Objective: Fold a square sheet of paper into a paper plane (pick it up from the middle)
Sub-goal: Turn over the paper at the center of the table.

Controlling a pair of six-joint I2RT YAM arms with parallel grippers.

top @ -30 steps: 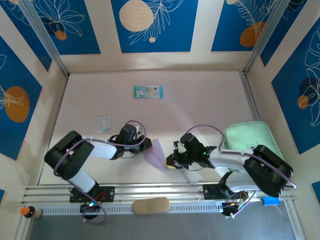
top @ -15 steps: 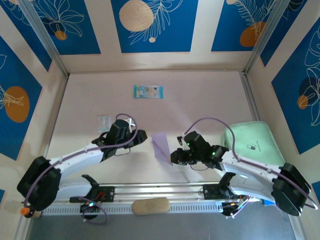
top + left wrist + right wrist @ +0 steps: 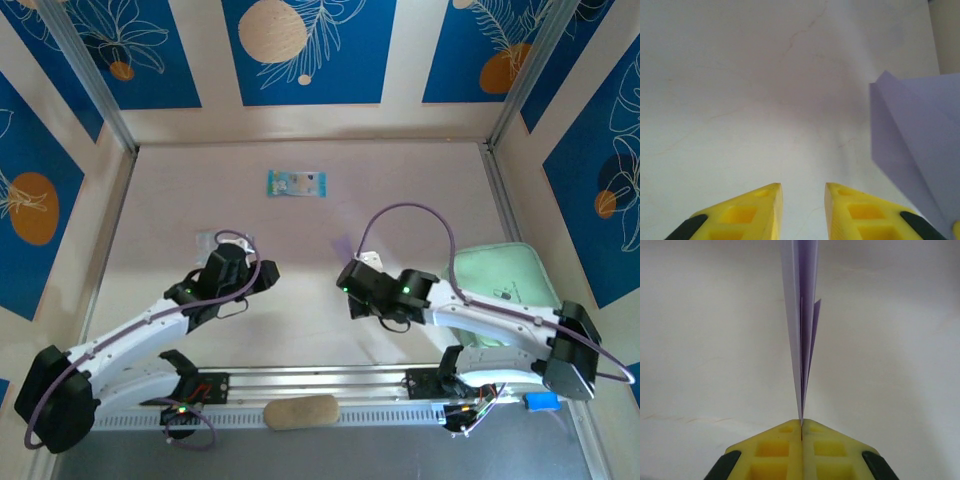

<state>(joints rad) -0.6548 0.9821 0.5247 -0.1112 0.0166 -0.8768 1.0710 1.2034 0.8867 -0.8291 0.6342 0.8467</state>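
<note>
My left gripper (image 3: 801, 200) hangs low over the pale table (image 3: 420, 190), left of the middle. Its two yellow fingers (image 3: 747, 212) stand a little apart, released, and only bare table shows in the gap between them. On the right edge of my left wrist view I see one pointed corner of the paper plane (image 3: 920, 150), a folded lilac sheet with a slanted crease, apart from these fingers.

Far back on the table, between my two arms, lies a small blue-green printed packet (image 3: 296, 183).

My right gripper (image 3: 801, 427) is clenched on the paper plane. The plane stands on its edge between the two yellow pads (image 3: 777, 445), which meet on it, and its thin layers run straight away from me above the table. From above, only a faint lilac tip is seen just beyond this gripper. To the right, a mint-green tray (image 3: 505, 270) lies partly under my right arm.
</note>
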